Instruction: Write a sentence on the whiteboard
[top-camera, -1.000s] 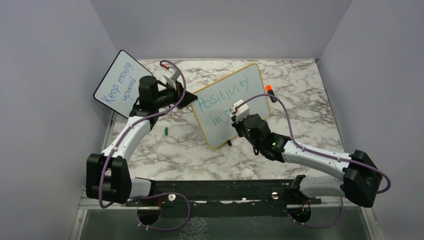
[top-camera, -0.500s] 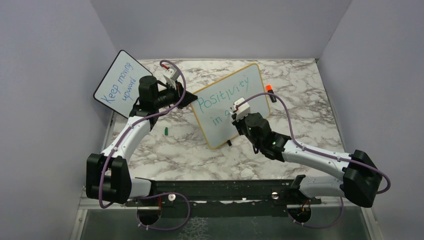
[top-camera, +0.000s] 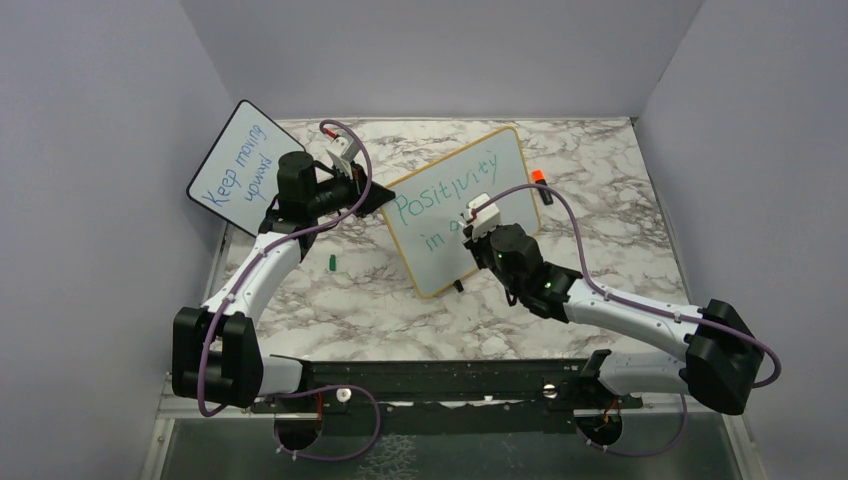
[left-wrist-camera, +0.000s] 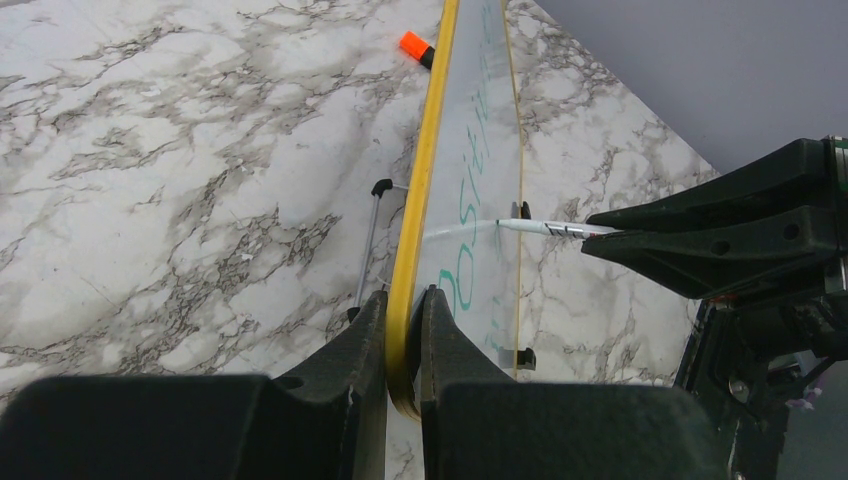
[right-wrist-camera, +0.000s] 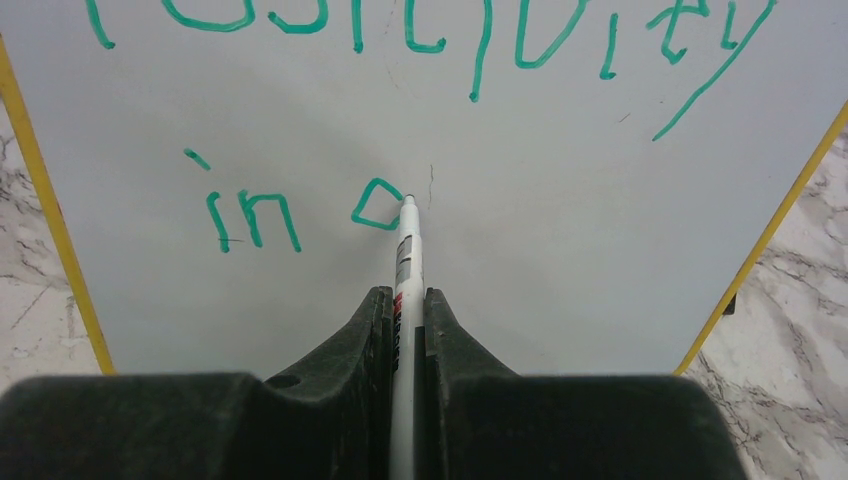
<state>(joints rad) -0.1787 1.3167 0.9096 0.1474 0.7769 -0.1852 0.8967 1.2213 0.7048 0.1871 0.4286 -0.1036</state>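
two tools (left-wrist-camera: 404, 330) (right-wrist-camera: 405, 330), two boards (top-camera: 497, 160) (top-camera: 235, 165)

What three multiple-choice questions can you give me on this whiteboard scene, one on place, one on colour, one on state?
1. Where does the left gripper grip the whiteboard?
A. on its yellow frame
B. on a black foot
C. mid-face

2. What colour is the writing on it?
A. blue
B. green
C. red

3. How is the right gripper?
A. open, empty
B. shut on the marker
C. shut on a cloth

1 A: the left wrist view shows it pinching the frame.
2 B: the letters show green in the right wrist view.
3 B: the marker's barrel sits clamped in it.
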